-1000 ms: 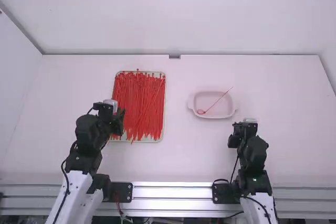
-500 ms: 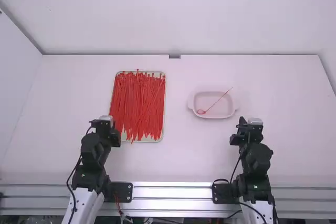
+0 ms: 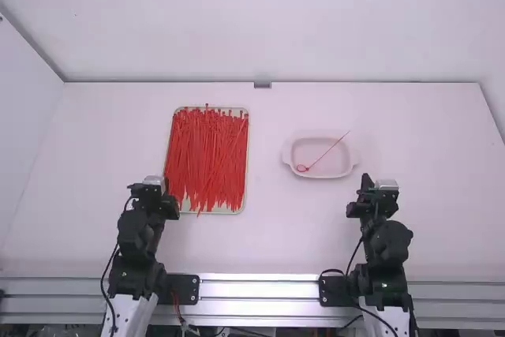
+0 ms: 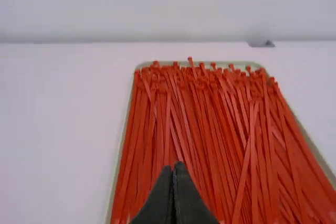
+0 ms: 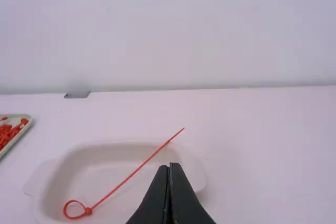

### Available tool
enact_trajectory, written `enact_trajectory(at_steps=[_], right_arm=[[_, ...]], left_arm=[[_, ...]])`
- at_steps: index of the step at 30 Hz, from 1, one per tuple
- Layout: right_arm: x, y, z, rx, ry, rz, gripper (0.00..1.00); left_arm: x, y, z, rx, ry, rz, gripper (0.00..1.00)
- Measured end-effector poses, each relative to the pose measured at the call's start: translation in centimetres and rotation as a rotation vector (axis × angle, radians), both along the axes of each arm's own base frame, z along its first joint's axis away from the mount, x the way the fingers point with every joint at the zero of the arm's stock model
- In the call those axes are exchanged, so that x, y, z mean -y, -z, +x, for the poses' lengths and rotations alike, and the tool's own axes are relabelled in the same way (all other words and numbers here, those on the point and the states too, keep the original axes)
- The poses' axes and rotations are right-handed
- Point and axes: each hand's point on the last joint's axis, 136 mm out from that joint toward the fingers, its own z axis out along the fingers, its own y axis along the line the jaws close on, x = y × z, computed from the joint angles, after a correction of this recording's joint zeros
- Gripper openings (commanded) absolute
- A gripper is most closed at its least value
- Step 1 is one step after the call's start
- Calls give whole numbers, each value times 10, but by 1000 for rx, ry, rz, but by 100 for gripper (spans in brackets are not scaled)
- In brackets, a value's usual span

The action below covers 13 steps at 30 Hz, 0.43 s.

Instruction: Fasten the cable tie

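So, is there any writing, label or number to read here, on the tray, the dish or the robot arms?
None can be read. The tray, the red cable ties, the white dish, the looped tie, the table, the left gripper and the right gripper bear no visible print.

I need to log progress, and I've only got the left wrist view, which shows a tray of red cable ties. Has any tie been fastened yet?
Observer: Yes. One cable tie lies in a white dish, with one end closed into a small loop.
Operator: Where's that dish?
Observer: To the right of the tray, just ahead of the right gripper.
Operator: Is that gripper holding anything?
Observer: No. Its fingers are shut on nothing, and it sits clear of the dish.
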Motion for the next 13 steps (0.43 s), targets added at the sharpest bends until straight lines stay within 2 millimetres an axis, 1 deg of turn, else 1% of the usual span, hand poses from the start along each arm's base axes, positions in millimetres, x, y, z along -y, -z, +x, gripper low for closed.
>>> enact_trajectory(at_steps=[7, 13], right_arm=[[0, 0, 0, 0, 3, 2, 0], [0, 0, 0, 0, 2, 1, 0]], left_arm=[[0, -19, -2, 83, 0, 0, 0], [0, -29, -3, 126, 0, 0, 0]])
